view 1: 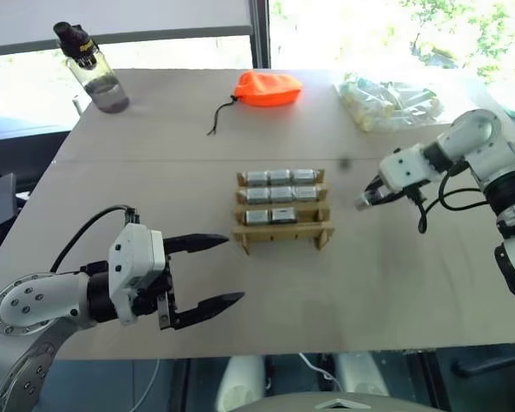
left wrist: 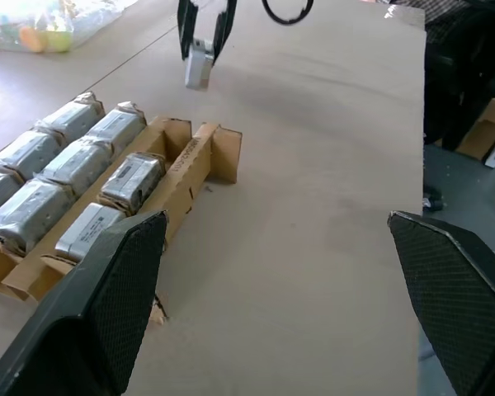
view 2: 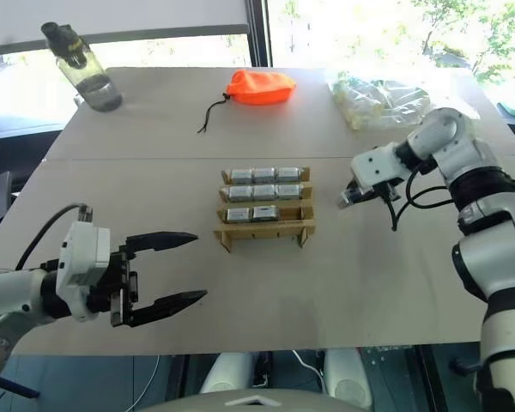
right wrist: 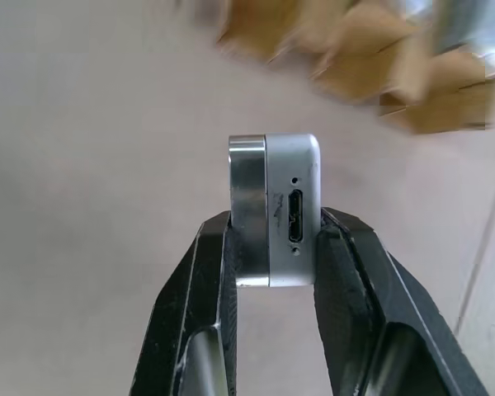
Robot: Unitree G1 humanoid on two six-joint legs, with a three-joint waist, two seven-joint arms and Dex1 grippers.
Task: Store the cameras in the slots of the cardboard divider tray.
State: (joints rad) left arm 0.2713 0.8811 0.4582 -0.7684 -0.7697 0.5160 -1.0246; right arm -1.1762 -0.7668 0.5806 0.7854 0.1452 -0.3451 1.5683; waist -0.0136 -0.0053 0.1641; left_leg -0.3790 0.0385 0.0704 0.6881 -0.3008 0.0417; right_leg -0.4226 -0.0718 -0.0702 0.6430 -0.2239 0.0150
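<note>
Head view: the cardboard divider tray [view 1: 282, 209] holds eight silver cameras [view 1: 280, 194]; the right gripper [view 1: 366, 200] hangs beside it. Left wrist: the left gripper [left wrist: 272, 322] gapes near the tray. Right wrist: the fingers [right wrist: 190, 313] clamp a silver camera [right wrist: 275, 210] with an end port.

Nine cameras [view 1: 280, 196] in all, eight slotted in the one cardboard divider tray [view 1: 282, 232] and one clamped in the air, plus one orange pouch [view 1: 268, 88], one bottle [view 1: 93, 69], one clear bag [view 1: 386, 101]
</note>
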